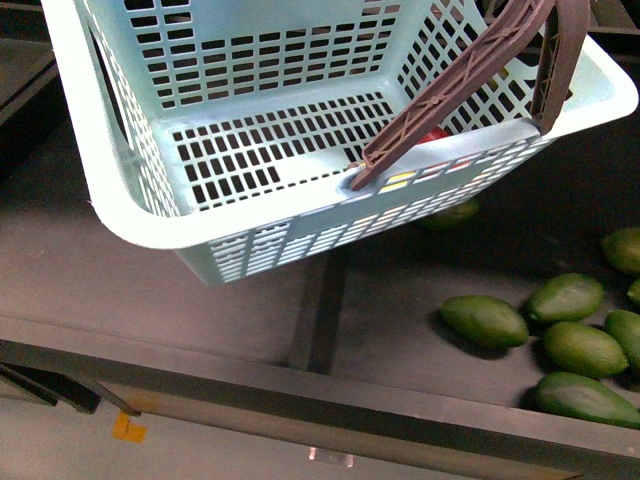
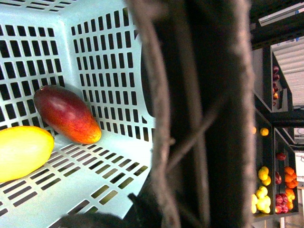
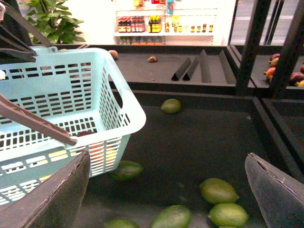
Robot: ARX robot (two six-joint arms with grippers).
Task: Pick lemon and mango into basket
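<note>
The turquoise basket point(image 1: 250, 215) hangs tilted above the dark shelf, held by its brown handles point(image 1: 470, 75). My left gripper is shut on the handles point(image 2: 199, 114), which fill the left wrist view; the gripper itself is hidden. Inside the basket point(image 2: 95, 61) lie the dark red mango point(image 2: 66, 114) and the bright yellow lemon point(image 2: 21, 149), touching each other. A bit of the mango's red shows through the slots in the front view point(image 1: 432, 136). My right gripper point(image 3: 166, 190) is open and empty, beside the basket point(image 3: 71, 109), over green fruits.
Several dark green oval fruits point(image 1: 485, 320) lie on the shelf at the right, also below my right gripper point(image 3: 218, 190). One green fruit point(image 3: 171, 105) lies farther back. Shelf dividers point(image 3: 199, 66) and fruit racks point(image 2: 275, 190) stand beyond.
</note>
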